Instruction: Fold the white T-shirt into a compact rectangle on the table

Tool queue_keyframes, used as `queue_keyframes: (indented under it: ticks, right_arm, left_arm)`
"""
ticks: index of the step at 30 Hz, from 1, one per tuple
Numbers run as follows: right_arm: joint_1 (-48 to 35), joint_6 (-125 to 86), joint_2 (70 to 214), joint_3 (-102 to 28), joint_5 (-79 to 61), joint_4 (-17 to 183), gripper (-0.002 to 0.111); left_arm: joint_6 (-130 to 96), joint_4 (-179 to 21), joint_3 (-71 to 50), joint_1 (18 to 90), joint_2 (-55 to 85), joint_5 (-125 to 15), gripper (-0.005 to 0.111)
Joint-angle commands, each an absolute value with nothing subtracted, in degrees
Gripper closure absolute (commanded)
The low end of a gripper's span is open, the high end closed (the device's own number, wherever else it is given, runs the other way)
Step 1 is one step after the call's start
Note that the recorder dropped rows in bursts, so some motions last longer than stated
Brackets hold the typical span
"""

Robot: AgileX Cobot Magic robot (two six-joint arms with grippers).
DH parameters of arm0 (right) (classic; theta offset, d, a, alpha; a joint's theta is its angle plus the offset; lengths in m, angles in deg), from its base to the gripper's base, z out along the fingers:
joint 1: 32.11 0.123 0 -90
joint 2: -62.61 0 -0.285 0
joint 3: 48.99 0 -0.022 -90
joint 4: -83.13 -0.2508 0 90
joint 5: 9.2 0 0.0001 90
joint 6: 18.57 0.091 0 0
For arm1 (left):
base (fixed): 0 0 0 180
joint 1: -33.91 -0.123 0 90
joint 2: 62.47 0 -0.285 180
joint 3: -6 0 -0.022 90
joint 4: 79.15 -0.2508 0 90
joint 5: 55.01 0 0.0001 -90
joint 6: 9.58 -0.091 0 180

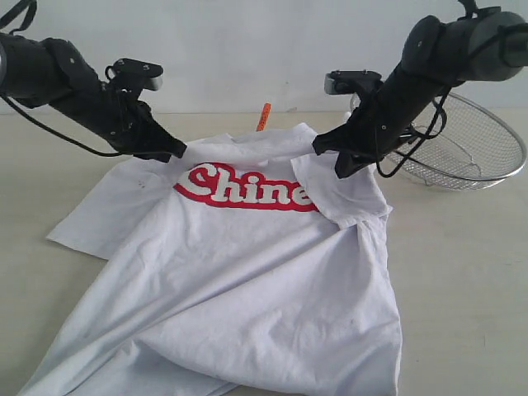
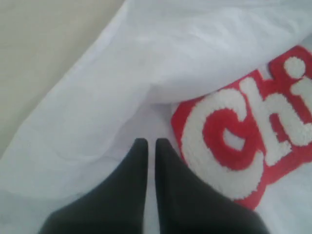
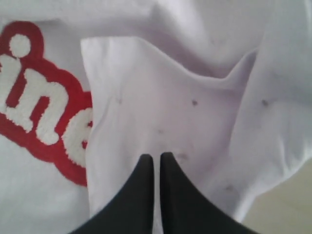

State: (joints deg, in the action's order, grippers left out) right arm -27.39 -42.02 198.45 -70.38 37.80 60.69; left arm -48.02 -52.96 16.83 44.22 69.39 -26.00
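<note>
The white T-shirt [image 1: 247,264] lies face up on the table [image 1: 470,272], red script lettering [image 1: 243,188] across the chest and an orange stick-like object just behind the collar. Its right-hand sleeve [image 1: 342,194] is folded inward over the end of the lettering. My left gripper [image 1: 177,154] is shut, tips down at the shoulder beside the first letter [image 2: 147,141]. The right gripper [image 1: 326,161] is shut too, tips over the folded sleeve [image 3: 156,156]. I see no cloth drawn up between either pair of fingers.
A round silver wire-mesh basket [image 1: 487,148] stands at the back right, close behind the right arm. The shirt's lower hem runs off the front edge of the exterior view. Bare tabletop shows left [image 2: 48,48] and right [image 3: 287,209] of the shirt.
</note>
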Motion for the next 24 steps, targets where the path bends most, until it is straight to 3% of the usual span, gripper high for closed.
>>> queue_keyframes:
  ticks: [1, 14, 24]
  right_arm:
    - [-27.5, -41.4, 200.6, -73.7, 40.6, 61.4, 0.108]
    - [-27.5, -41.0, 204.8, -75.9, 40.7, 63.6, 0.108]
    - [-27.5, -39.5, 207.3, -76.2, 35.9, 65.0, 0.108]
  left_arm:
    - [-48.7, -51.2, 22.0, 44.3, 73.4, -21.0, 0.102]
    - [-39.3, -65.0, 24.4, 43.1, 81.0, -24.4, 0.102]
    - [-37.2, -66.6, 33.8, 40.2, 87.5, -23.9, 0.102]
